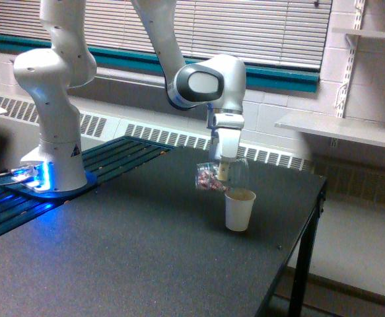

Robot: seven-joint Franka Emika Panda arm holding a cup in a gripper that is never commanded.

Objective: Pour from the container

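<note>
My hand [223, 173] grips the container [213, 177] at its side; clear thin plastic, probably light, slippery, easily crushed.

You get single exterior view only. Camera off arm, above table [146, 264] height, angled down across it toward window blinds [258, 30]. Mid-range: arm base [50, 175] left of table centre, table edge right.

The container [212, 177] looks like clear, glossy plastic, with small pinkish-red pieces showing through its wall. The cup [239, 209] below it is matt off-white paper. The surface [133, 251] is dark, matt and finely grained, while the arm [209, 82] has smooth, glossy white shells.
</note>
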